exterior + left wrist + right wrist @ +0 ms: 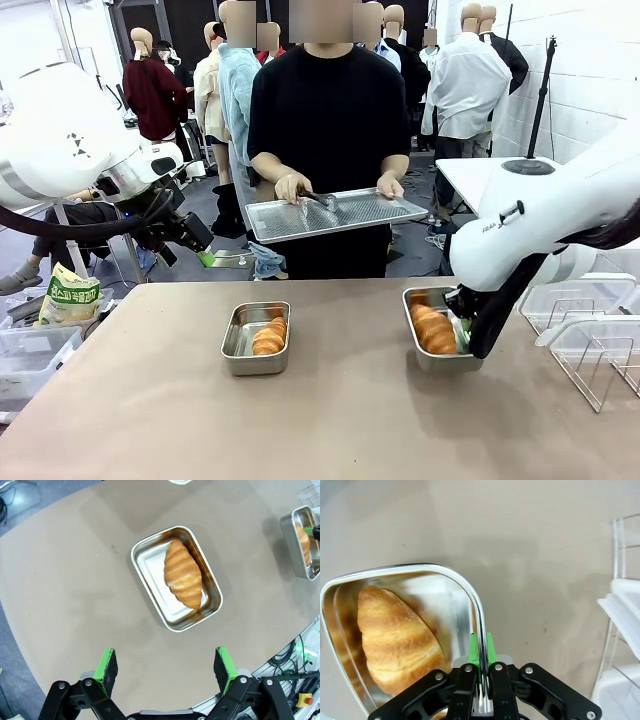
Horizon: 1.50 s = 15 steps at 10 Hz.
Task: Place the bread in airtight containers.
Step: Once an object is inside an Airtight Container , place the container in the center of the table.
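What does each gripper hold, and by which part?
The right gripper pinches the right pan by its side wall; the left gripper holds nothing.

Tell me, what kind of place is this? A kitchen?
Probably a robot lab, not a kitchen. White robot arms reach over a plain table, the right pincer shut on a steel pan holding a croissant, while a person holds a tray.
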Available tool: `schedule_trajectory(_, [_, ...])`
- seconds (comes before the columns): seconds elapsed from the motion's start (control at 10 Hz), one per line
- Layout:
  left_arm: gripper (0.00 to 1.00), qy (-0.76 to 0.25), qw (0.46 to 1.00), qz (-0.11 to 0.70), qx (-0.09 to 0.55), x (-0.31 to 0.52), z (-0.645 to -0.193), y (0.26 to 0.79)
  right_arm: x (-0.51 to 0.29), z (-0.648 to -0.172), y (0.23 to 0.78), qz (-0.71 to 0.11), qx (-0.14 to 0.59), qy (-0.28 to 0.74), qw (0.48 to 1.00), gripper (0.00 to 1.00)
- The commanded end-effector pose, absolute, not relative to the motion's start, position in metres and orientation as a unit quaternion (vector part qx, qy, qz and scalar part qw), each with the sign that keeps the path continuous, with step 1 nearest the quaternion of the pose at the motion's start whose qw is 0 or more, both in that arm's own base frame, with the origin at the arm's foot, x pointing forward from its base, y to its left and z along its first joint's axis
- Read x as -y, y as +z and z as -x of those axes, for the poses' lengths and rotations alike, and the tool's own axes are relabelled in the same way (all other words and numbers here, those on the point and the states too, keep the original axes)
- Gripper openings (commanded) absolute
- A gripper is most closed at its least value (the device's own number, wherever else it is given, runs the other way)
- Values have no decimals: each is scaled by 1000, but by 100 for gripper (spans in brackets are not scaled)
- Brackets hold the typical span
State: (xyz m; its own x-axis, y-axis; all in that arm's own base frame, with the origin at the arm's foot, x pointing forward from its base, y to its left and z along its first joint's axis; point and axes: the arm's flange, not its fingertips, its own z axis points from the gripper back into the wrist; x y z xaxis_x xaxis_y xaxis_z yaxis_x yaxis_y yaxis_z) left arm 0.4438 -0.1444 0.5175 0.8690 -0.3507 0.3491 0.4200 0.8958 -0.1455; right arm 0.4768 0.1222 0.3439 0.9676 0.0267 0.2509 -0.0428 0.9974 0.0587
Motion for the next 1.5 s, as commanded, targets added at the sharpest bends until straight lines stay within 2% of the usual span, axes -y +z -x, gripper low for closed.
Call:
schedule_trajectory(0.0, [100,-200,960,109,160,144,-445,519,-125,-495,335,-45,103,23,993,0])
schedule_trajectory(0.3, [100,-200,960,109,160,144,-445,519,-129,-507,322,-40,85,24,995,0])
schedule_trajectory(0.4, [100,-200,960,109,160,144,-445,519,-131,-507,320,-41,76,22,996,12])
schedule_trajectory(0.9, [100,-200,960,109,160,144,-445,519,-130,-506,320,-31,78,14,996,100])
schedule_trajectory(1.4, [100,-200,960,109,160,144,-445,519,-134,-507,320,-33,62,22,997,100])
